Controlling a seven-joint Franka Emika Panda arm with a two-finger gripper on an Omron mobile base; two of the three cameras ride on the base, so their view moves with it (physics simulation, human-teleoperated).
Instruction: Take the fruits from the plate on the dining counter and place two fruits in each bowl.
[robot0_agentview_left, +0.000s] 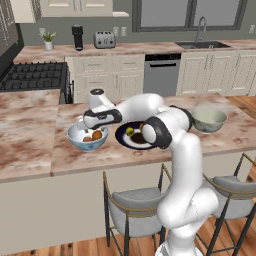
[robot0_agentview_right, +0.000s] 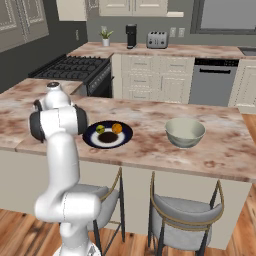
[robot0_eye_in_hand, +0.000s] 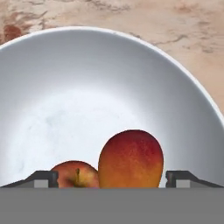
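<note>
Even, soft rendered light, faint shadows, no glare; all views slightly soft and low-resolution

Two fruits (robot0_eye_in_hand: 130, 158) crowd the white bowl's (robot0_eye_in_hand: 109, 78) near side; its far floor lies bare

Below my hand, the bowl (robot0_eye_in_hand: 109, 78) looks smooth, glossy white like glazed ceramic, on the polished marbled stone counter (robot0_eye_in_hand: 183, 26).

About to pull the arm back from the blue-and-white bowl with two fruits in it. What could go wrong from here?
1. The open hand sits low inside the pale blue bowl with the white inside, straddling the orange-red oval fruit; lifting at an angle could nudge it or catch the rim.
2. Swinging toward the dark round plate, the arm could sweep the yellow-green fruit and orange fruit off.
</note>
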